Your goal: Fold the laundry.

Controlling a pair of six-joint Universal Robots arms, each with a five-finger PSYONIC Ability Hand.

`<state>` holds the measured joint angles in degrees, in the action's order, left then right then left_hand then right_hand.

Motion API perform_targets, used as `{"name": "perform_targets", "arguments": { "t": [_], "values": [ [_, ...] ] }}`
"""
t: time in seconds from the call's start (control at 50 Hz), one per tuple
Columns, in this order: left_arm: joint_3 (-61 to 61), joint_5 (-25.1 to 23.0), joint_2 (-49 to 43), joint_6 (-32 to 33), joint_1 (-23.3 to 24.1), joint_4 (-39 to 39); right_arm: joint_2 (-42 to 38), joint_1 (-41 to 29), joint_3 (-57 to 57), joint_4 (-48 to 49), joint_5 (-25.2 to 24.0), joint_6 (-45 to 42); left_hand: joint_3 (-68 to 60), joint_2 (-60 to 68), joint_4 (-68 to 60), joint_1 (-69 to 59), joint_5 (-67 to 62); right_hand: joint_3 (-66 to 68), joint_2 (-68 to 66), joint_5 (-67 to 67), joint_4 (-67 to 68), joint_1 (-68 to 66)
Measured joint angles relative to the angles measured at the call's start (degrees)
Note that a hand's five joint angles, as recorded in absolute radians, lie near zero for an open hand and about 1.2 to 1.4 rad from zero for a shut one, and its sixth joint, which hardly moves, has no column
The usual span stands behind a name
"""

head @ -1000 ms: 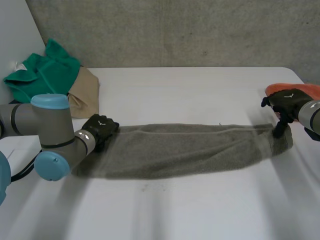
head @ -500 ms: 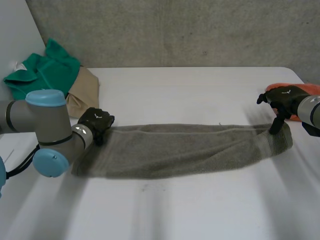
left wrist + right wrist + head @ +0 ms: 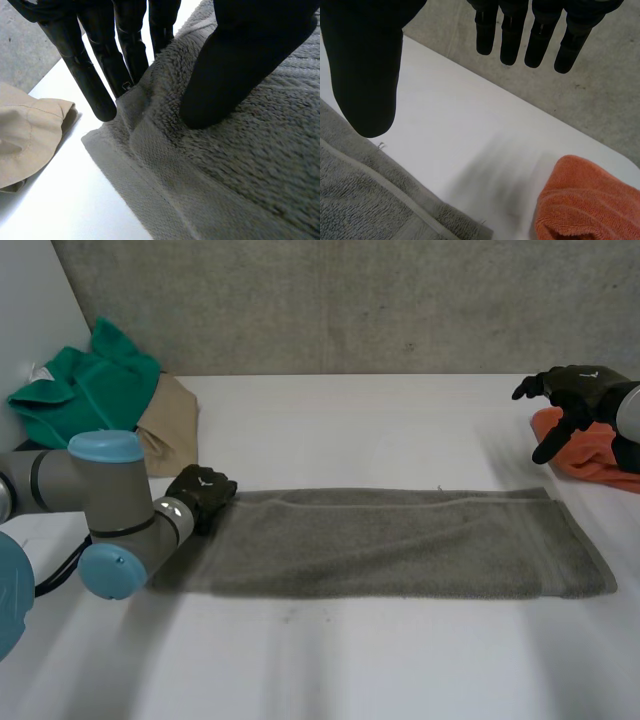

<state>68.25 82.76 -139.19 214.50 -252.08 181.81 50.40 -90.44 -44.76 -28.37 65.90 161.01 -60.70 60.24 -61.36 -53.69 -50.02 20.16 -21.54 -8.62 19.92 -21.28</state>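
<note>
Head view: a grey towel [image 3: 390, 545] lies flat as a long strip across the middle of the white table [image 3: 380, 430], reaching from the left of the frame almost to the right edge. The left hand [image 3: 203, 492] sits at the towel's upper left corner, its arm coming in from the lower left. In the left wrist view, its thumb presses down on the pile while the fingers [image 3: 92, 80] stand along the hem, with a raised ridge of cloth pinched between them. The right hand [image 3: 572, 390] hangs in the air at the upper right of the frame, clear of the towel and over an orange cloth [image 3: 590, 455] that lies at the table's right edge. In the right wrist view, its fingers and thumb are straight and spread apart, holding nothing. At the upper left of the head view, a green cloth [image 3: 90, 390] is heaped at the table's corner, touching a tan cloth [image 3: 165, 425] just beside it.
</note>
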Motion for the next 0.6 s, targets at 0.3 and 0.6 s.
{"name": "perform_targets", "arguments": {
  "t": [0.3,0.6],
  "values": [
    [0.64,0.73,3.18,-0.40,0.07,2.20,-9.29,-0.52,-7.16,2.86,4.90,-10.67,-7.64,8.30,-7.15,-1.25,-7.74,7.98,-6.37,-9.98,8.29,-6.61],
    [2.01,1.18,4.78,-0.31,0.24,2.21,-11.25,-0.58,-10.76,12.27,6.57,-12.73,-7.64,8.37,-7.37,-1.25,-8.01,47.75,-45.57,-48.38,48.44,-26.93]
  ]
}}
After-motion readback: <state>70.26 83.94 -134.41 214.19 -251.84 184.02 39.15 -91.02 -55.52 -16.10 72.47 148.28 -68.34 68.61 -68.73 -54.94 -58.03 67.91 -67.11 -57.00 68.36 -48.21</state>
